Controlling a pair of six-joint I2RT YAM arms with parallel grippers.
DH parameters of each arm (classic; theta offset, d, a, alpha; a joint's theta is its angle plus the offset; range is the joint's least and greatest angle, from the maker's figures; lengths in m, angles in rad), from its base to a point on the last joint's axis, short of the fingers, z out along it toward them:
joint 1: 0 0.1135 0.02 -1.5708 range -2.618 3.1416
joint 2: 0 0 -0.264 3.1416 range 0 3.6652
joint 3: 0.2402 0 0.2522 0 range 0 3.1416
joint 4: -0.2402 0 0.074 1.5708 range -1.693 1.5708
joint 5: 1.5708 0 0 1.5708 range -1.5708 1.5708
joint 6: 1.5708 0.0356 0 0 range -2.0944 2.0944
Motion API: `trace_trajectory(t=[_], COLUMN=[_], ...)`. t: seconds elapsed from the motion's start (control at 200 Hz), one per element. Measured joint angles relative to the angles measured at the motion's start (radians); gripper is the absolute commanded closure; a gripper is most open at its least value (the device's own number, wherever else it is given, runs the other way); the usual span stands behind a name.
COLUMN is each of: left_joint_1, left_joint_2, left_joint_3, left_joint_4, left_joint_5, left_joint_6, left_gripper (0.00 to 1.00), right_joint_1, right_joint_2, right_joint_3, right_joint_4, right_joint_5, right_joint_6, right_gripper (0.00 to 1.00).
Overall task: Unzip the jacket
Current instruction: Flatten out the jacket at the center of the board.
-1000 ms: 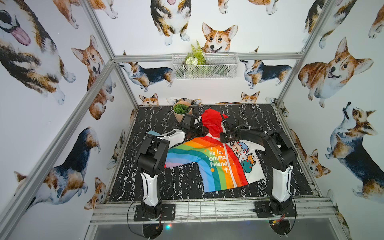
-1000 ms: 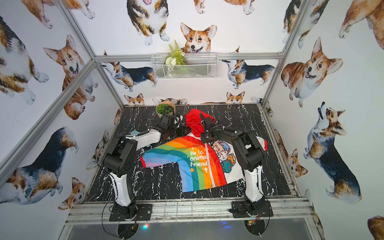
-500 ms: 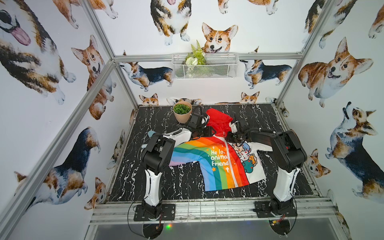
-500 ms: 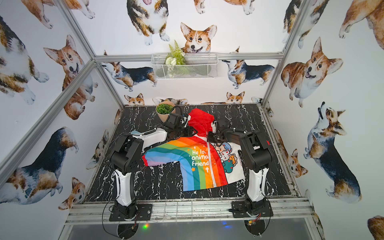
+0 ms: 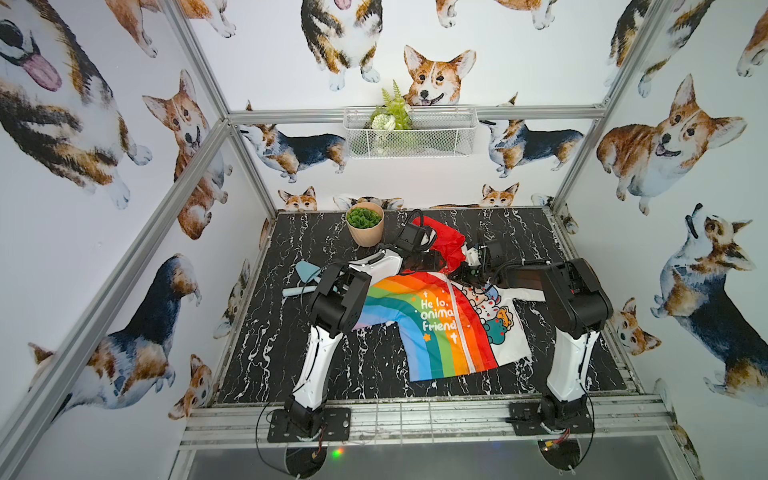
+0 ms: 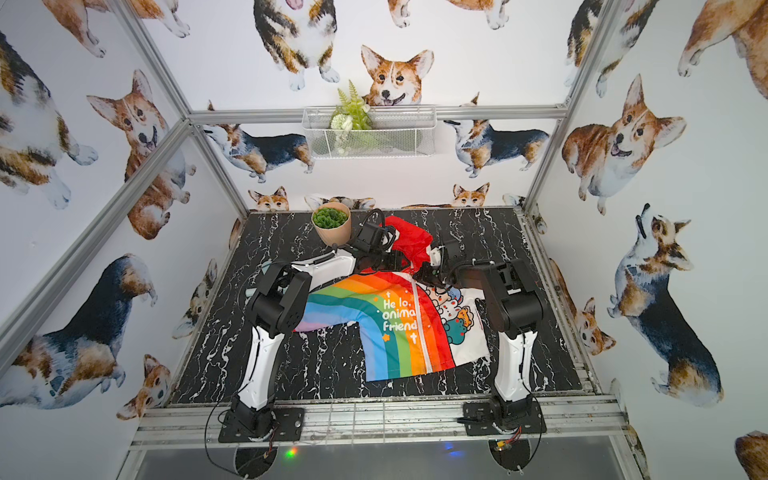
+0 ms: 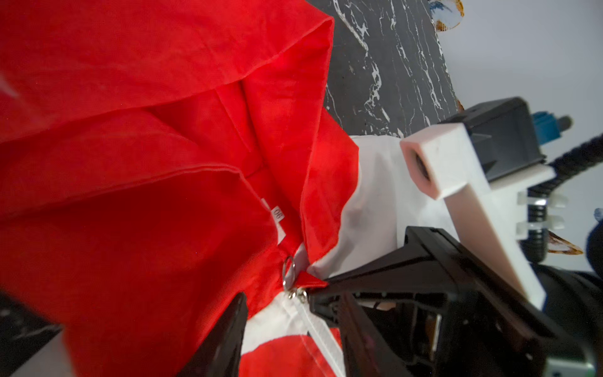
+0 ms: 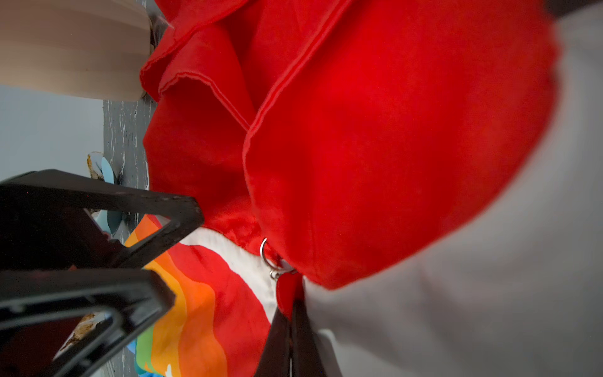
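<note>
The jacket (image 5: 440, 328) (image 6: 399, 328) lies flat on the black marble table (image 5: 332, 374), red hood (image 5: 446, 241) at the far end, rainbow half beside the white cartoon half. Its white zipper (image 7: 321, 329) runs closed up to the silver slider (image 7: 298, 292) and ring (image 8: 266, 253) at the collar. My right gripper (image 8: 291, 306) (image 5: 467, 272) is shut on the small red pull tab (image 8: 288, 290) hanging from the slider. My left gripper (image 7: 293, 313) (image 5: 428, 264) stands open, its fingers (image 8: 182, 209) either side of the collar and zipper top.
A beige pot with a green plant (image 5: 365, 224) stands just left of the hood and close to the left arm. A pale blue utensil (image 5: 305, 272) lies by the left elbow. A wire basket (image 5: 409, 133) hangs on the back wall.
The right gripper has closed on the red pull tab. Both arms shifted at the collar, uncovering more of the plant pot. The hood went from bunched and pointed to spread, leaning right.
</note>
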Motion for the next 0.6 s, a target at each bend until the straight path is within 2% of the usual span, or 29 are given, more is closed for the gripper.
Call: trace_trajectory(t=[0.24,0.601], left_joint_1=[-0.021,-0.048], left_joint_2=[0.067,0.128], left_joint_3=[0.1,0.217], left_joint_4=[-0.1,-0.216], left_joint_5=[-0.063,-0.145], left_joint_6=[-0.015,-0.019], left_gripper=[0.57,0.57], right_joint_1=[0.0,0.0], right_joint_2=[0.002,0.008], right_joint_3=[-0.001,-0.003], right_joint_4=[0.006,0.024], right_joint_5=[-0.005,-0.017], right_joint_6=[0.001,0.018], right_gripper=[1.0,1.0])
